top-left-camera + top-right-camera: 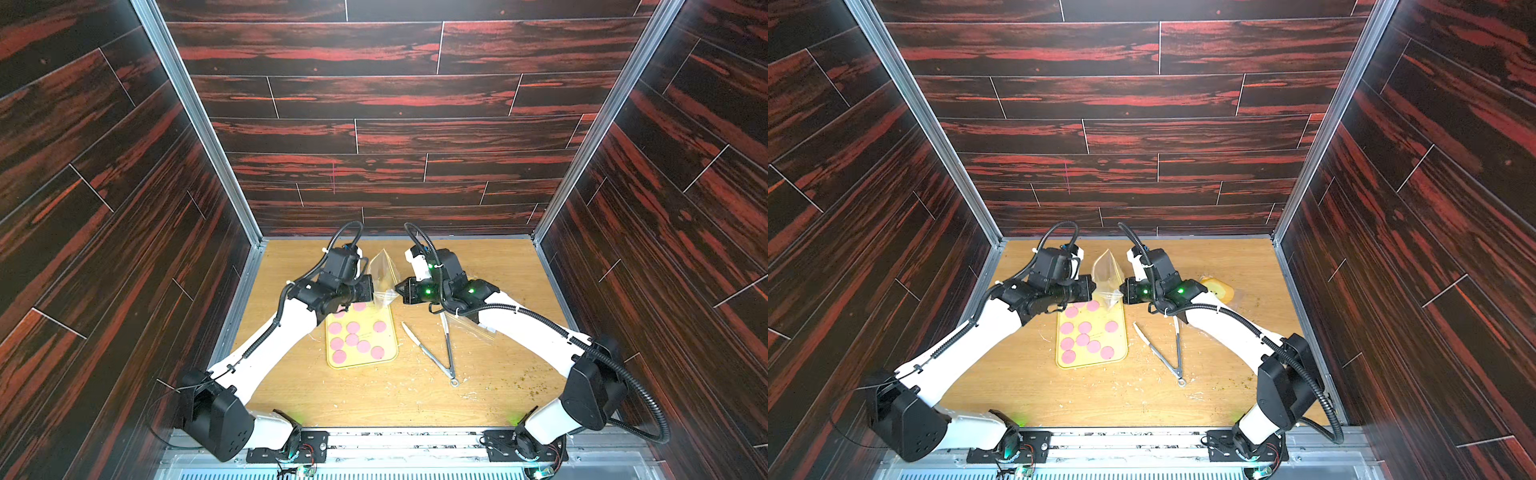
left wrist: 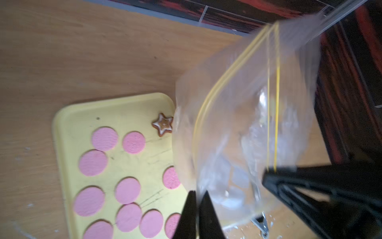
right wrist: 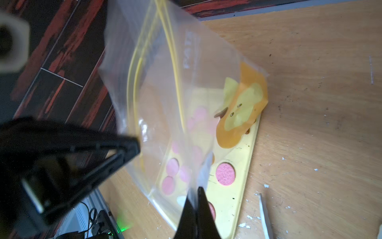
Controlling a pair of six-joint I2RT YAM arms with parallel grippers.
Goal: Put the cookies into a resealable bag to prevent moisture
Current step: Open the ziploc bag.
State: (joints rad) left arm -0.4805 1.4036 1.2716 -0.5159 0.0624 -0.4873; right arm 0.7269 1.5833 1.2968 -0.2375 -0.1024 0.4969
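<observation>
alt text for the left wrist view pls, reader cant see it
A clear resealable plastic bag with yellow zip lines is pinched by the left gripper at one edge and the right gripper at the zip. Below, flat round pink cookies and a star-shaped iced cookie lie on a yellow rectangular tray.

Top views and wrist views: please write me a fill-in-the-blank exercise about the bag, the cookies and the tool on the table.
1. The pink cookies lie on a yellow ____.
2. The left gripper and the right gripper each pinch an edge of the clear ____.
3. In the left wrist view, one brown cookie has the shape of a ____.
4. Open metal ____ lie on the wooden table.

Missing words: tray; bag; star; tongs.
</observation>
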